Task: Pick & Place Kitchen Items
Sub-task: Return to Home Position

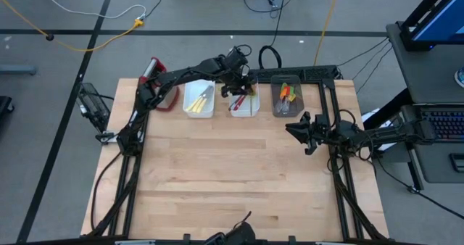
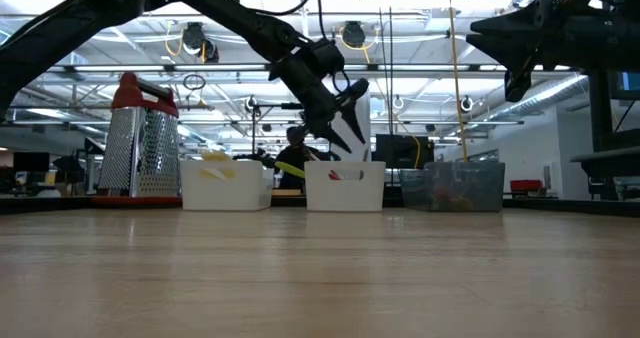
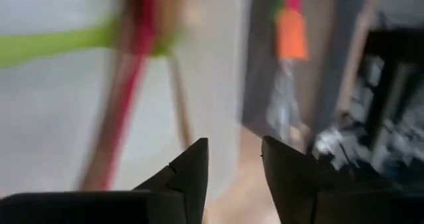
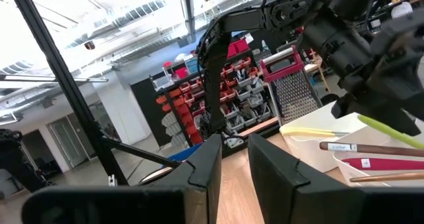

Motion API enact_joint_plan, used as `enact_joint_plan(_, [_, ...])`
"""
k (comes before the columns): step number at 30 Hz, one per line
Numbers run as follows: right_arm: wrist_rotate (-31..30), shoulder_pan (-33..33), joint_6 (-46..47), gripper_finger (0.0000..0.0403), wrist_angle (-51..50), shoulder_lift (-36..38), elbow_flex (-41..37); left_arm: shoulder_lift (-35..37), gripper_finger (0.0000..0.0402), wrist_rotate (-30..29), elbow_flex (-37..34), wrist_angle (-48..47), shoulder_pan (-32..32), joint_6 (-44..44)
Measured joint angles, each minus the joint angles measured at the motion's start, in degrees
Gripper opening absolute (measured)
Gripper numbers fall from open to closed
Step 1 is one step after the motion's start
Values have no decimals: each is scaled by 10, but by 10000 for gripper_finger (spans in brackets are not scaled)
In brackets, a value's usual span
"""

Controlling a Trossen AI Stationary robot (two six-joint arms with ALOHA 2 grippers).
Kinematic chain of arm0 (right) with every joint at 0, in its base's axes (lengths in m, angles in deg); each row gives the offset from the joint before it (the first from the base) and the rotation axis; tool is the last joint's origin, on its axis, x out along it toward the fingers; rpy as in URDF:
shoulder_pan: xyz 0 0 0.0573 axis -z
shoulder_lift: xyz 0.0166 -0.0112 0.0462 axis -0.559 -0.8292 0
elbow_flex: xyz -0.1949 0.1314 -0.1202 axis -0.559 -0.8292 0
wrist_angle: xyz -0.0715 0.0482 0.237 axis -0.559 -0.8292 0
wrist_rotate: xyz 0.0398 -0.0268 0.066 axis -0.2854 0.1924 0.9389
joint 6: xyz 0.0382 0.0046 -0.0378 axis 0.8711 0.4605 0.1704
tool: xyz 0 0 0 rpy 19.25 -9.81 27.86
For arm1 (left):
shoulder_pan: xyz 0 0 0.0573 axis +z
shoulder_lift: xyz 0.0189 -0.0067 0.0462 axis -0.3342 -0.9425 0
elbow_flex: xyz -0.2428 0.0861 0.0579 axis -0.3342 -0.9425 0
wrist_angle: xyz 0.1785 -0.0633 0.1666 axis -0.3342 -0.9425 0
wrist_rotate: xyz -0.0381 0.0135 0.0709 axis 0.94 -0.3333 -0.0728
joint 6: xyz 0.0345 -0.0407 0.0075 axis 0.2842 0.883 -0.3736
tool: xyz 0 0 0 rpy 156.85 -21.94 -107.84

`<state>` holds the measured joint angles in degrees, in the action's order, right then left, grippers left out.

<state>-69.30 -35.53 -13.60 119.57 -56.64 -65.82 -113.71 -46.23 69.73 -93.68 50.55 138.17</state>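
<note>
Left gripper hangs just above middle white bin; fingers spread, nothing between them. In bin directly under it: lime-green spoon, red spoon, wooden spoon. Left white bin alongside holds yellow utensils. Grey bin on other side holds orange spatula. Grater at row's left end. Right gripper raised over tabletop near grey bin, fingers parted, empty.
</note>
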Motion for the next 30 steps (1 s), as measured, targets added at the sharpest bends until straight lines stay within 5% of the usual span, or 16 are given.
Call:
enact_joint_plan(6, [1, 0, 0, 68, 0, 0, 0, 36, 153, 33, 0, 41, -5, -73])
enact_joint_plan(12, [2, 0, 0, 68, -5, 0, 0, 112, 148, 1, 0, 19, -31, -258])
enact_joint_plan(23, [0, 0, 0, 68, -39, 0, 0, 262, 147, -201, 1, -116, -120, -416])
enact_joint_plan(30, [0, 1, -14, 68, -39, 0, 0, 321, 147, -224, 1, -149, -164, -438])
